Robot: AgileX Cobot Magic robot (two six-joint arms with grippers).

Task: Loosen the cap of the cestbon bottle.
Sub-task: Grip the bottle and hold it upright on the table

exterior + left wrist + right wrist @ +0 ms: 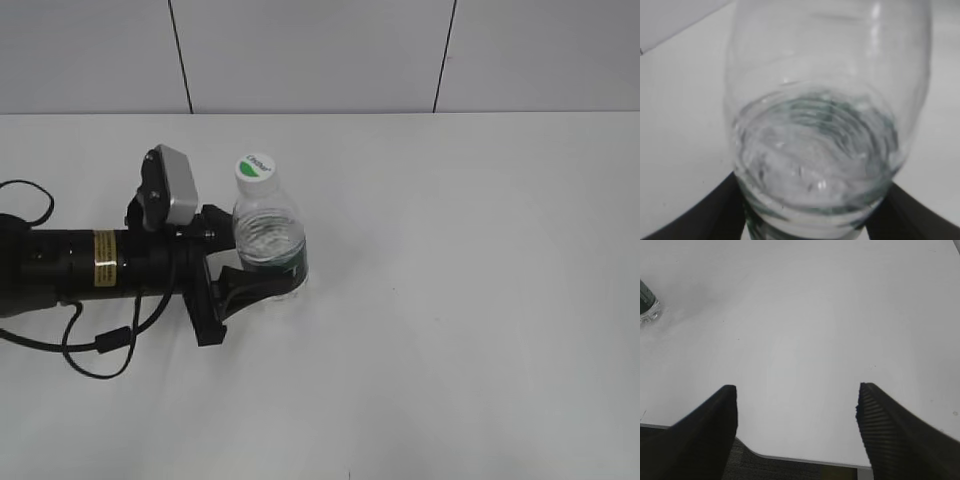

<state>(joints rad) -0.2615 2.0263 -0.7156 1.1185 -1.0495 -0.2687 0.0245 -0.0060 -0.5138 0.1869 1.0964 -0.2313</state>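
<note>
Left gripper [262, 283] clamped round the lower body of the bottle [268, 240], dark fingers [715, 212] pressed against both sides at the green label band; in the left wrist view, nothing but clear plastic and rippling water filling the frame, fingers showing only at the bottom corners. Reaching in level with the desk [470, 300] from the left, arm lying low and horizontal, presumably to brace the bottle against turning while leaving the top free. Held upright left of centre, base a little above the desk, neck clear above the grip. Cap [255, 167] on top, white with a green half-circle, seated on the neck and untouched, nothing near it. Right gripper [795, 427] spread wide and empty, hovering near the desk's front edge, well apart from the bottle, whose base [647, 305] just peeks in at the far left of the right wrist view; absent altogether from the exterior view. Judged as the holding stage done and the twisting stage not begun: one arm as a vice, the other kept free and already wide enough to come down over the cap. Next likely needed: a reach across to the left and up, closing on the cap from above. Risk of the thin plastic wall squashing under the clamp, or of the bottle spinning in the grip once torque comes on.
</note>
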